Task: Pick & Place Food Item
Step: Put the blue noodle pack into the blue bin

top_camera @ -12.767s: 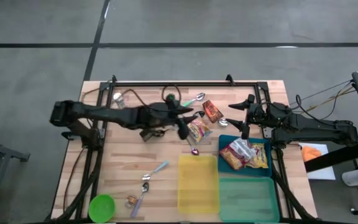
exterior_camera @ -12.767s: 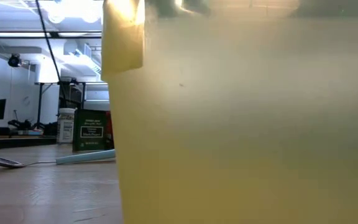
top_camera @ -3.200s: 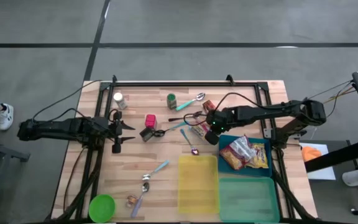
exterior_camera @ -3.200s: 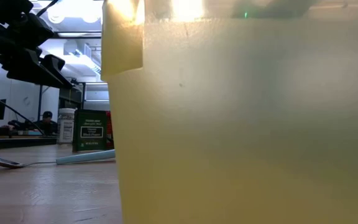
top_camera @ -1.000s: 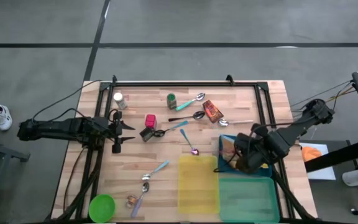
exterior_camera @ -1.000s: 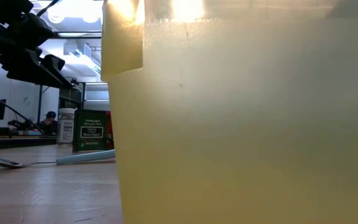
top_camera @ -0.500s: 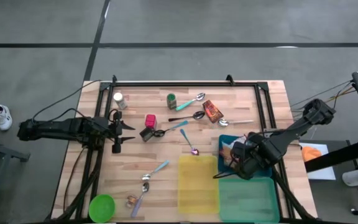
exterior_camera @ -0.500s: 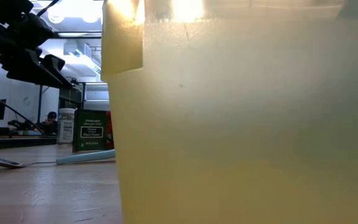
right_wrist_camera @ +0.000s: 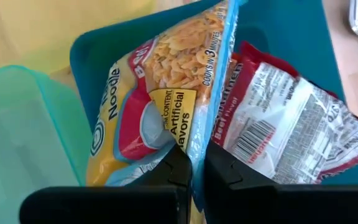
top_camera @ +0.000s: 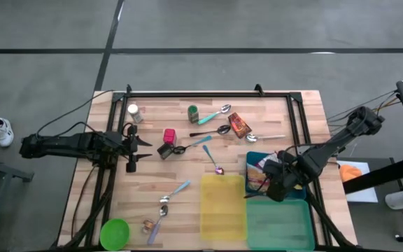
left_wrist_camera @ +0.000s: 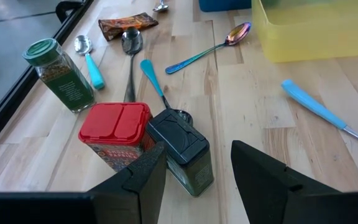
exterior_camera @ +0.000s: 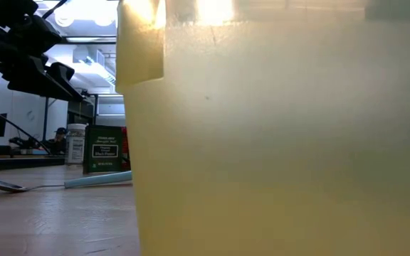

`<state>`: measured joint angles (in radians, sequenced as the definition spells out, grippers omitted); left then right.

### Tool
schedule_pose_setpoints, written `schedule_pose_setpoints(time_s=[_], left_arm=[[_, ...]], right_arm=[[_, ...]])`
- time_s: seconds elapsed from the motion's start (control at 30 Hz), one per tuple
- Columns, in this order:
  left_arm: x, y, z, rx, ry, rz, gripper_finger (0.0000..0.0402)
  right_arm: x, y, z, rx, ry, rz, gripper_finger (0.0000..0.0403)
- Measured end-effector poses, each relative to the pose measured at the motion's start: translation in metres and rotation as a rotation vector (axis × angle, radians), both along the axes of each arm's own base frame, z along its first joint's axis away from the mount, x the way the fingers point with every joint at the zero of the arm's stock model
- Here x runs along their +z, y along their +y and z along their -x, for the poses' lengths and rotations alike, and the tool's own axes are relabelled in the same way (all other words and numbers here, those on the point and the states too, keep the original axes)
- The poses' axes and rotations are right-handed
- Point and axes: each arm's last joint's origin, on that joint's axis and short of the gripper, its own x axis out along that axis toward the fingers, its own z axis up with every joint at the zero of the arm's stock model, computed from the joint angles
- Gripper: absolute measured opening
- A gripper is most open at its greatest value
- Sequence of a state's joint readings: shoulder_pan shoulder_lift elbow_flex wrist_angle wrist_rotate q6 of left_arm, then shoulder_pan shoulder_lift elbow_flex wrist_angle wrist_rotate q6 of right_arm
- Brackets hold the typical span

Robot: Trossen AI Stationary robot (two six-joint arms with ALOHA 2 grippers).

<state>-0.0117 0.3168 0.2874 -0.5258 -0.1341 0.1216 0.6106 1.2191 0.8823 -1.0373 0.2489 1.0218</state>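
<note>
A yellow and blue noodle packet (right_wrist_camera: 160, 106) hangs over the blue bin (right_wrist_camera: 278, 37) at the table's right. My right gripper (right_wrist_camera: 191, 171) is shut on it; in the high view this gripper (top_camera: 271, 180) covers most of the bin. A red and silver packet (right_wrist_camera: 278, 137) lies flat in the bin beside the noodle packet. A brown snack packet (top_camera: 238, 125) lies flat on the table at the far middle. My left gripper (left_wrist_camera: 194, 180) waits open at the left (top_camera: 133, 145), facing a red-lidded jar (left_wrist_camera: 118, 134) and a black-lidded jar (left_wrist_camera: 182, 152). My right gripper pinches the noodle packet by its blue sealed edge (right_wrist_camera: 194, 140) between its two fingers. They come from above, pointing steeply down, and lie across that edge. The packet reaches away from them down into the blue bin; whether its far end rests there I cannot tell.
A yellow bin (top_camera: 222, 206) and a green bin (top_camera: 280, 224) stand beside the blue one; the yellow bin (exterior_camera: 276, 142) fills the low view. Several spoons, a green-lidded jar (top_camera: 193, 113), a white shaker (top_camera: 133, 112) and a green bowl (top_camera: 115, 233) are spread over the table.
My right gripper has brought the noodle packet from the table to the blue bin and tipped to point more steeply downward. It has closed on the packet.
</note>
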Motion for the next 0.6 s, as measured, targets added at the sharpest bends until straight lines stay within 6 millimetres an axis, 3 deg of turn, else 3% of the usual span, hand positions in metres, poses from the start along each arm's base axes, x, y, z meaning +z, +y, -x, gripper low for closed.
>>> schedule_pose_setpoints(time_s=[0.27,0.6], left_arm=[[0.0,0.0,0.0,0.0,0.0,0.0,0.0181],[0.0,0.0,0.0,0.0,0.0,0.0,0.0181]], right_arm=[[-0.023,-0.008,0.011,-0.128,0.019,-0.015,0.0012],[-0.023,-0.008,0.011,-0.167,0.006,-0.041,0.0013]])
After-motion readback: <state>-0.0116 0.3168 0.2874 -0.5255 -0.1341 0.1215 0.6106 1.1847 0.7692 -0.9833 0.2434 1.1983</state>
